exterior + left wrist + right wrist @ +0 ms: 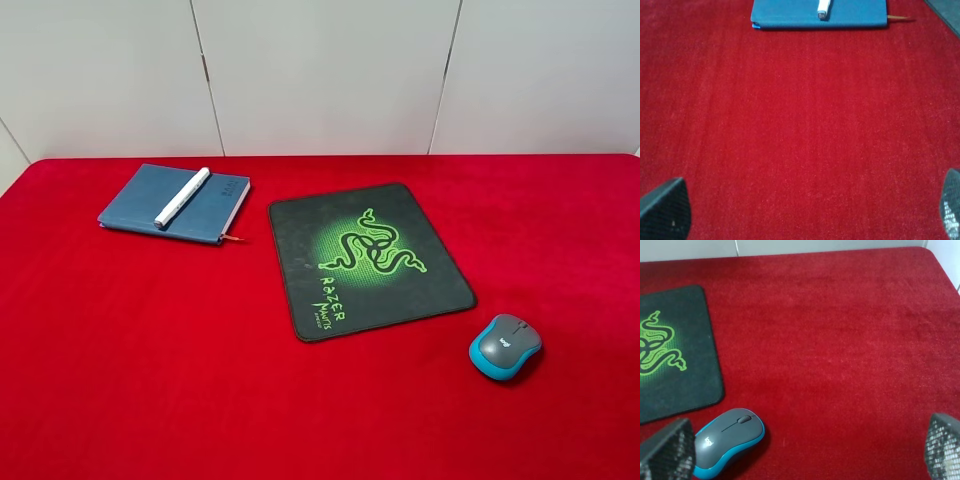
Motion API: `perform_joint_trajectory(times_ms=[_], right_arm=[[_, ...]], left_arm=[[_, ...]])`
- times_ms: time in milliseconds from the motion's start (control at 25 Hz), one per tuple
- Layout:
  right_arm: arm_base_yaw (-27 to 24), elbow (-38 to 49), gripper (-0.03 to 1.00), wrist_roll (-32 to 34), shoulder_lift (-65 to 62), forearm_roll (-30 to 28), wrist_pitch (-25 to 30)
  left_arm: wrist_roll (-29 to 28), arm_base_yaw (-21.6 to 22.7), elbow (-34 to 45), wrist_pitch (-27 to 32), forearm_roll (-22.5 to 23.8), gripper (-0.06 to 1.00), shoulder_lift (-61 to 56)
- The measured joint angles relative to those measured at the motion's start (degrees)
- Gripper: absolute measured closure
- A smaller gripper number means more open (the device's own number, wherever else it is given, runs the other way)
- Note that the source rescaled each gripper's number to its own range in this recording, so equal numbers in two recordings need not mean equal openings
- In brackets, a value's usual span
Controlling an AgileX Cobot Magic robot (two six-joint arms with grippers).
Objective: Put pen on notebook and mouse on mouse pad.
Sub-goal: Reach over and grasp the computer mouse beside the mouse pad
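The white pen (183, 197) lies diagonally across the slate-blue notebook (175, 204) at the back left of the red table; the left wrist view shows the notebook (850, 14) with the pen's end (823, 9) on it. In the middle lies the black mouse pad (366, 258) with its green emblem, nothing on it. The grey and teal mouse (506, 346) rests on the red cloth just off the pad's front right corner. My right gripper (802, 452) is open, the mouse (727, 440) beside one fingertip. My left gripper (805, 210) is open over bare cloth, well short of the notebook.
A red cloth (150, 350) covers the whole table. A white panelled wall (320, 70) stands behind the back edge. An orange ribbon (233, 238) pokes out of the notebook. Neither arm shows in the high view.
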Motion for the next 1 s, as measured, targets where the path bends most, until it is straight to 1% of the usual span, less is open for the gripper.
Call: perform_joint_trajectory(times_ms=[840, 1000], right_arm=[[0.0, 0.0, -0.03, 0.0, 0.0, 0.0, 0.0], [0.0, -0.1, -0.03, 0.0, 0.0, 1.2, 0.0]], left_arm=[[0.0, 0.0, 0.0, 0.0, 0.0, -0.06, 0.0], [0.0, 0.0, 0.0, 0.0, 0.0, -0.06, 0.0]])
